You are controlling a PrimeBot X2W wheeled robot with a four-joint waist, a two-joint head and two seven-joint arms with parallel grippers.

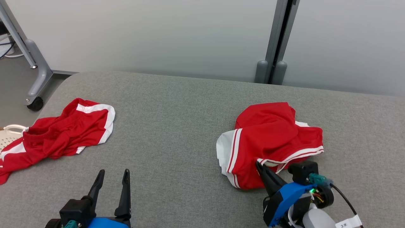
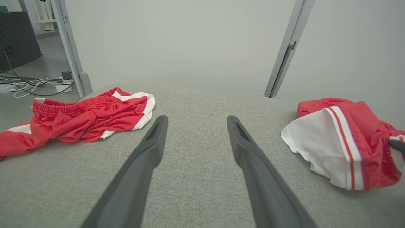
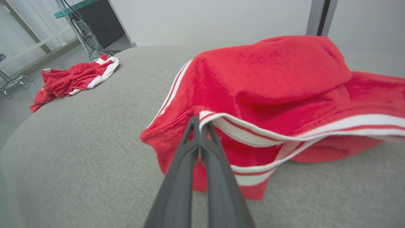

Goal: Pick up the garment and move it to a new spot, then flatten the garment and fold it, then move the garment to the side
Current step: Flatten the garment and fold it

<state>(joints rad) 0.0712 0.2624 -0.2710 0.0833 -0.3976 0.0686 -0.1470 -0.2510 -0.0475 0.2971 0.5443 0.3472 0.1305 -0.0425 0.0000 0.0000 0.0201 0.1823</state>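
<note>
The right gripper [image 1: 260,165] is seen at the lower right of the head view, its two dark fingers [image 3: 190,164] pressed together with no gap left between them. In the right wrist view the closed tips [image 3: 199,123] are met by the white-and-red striped hem of the garment [image 3: 269,79], and a thin edge of that hem is pinched between them at its near corner. The garment [image 1: 272,139], red with white bands and stripes, is found crumpled in a loose heap on the right half of the grey fabric-covered table [image 1: 177,133], and most of it lies on the surface. From the left wrist view its white panel [image 2: 316,145] is shown turned toward the table's middle. The left gripper [image 1: 114,172] is held at the lower left with its fingers [image 2: 253,164] spread wide apart; nothing is held or touched by them, and bare grey cloth is seen between them. A second red garment [image 1: 60,133] with white trim is laid in a heap at the table's left edge, well apart from both grippers.
</note>
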